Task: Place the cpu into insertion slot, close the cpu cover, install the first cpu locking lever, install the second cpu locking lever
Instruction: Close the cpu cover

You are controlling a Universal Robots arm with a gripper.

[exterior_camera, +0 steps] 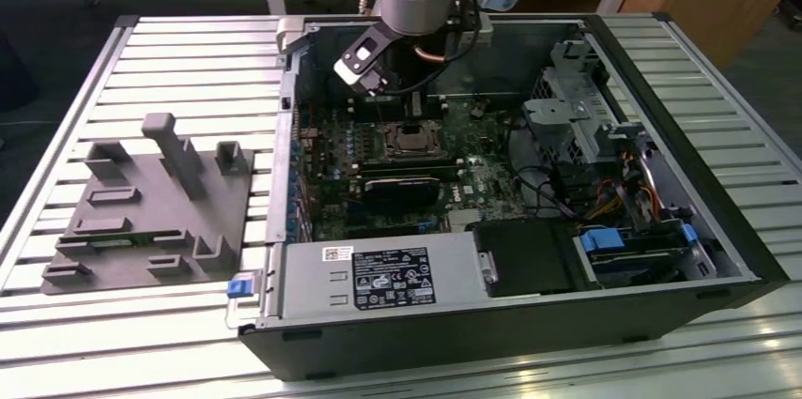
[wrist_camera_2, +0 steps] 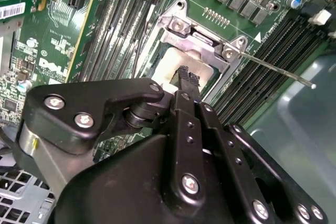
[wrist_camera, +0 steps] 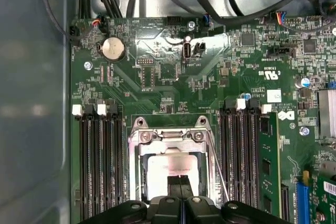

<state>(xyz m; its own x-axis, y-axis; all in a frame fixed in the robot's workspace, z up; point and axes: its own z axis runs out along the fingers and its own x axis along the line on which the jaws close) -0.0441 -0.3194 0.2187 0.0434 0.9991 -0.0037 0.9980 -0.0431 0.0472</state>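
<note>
Low-centre in the first wrist view, the gripper [wrist_camera: 180,179], drawn narrow, is held over the seated cpu [wrist_camera: 163,166]; closing the cpu cover [wrist_camera: 168,136] is judged current.

One cpu [wrist_camera: 173,167], one cpu cover [wrist_camera: 168,136], one computer case [exterior_camera: 501,335] and one grey fixture [exterior_camera: 145,207].

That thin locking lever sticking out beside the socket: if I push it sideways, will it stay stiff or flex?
The locking lever is a long, thin metal rod, so it will probably flex and spring back. Its smooth round surface may slip off the gripper. It looks anchored near the cpu cover, so it should swing, not slide.
</note>
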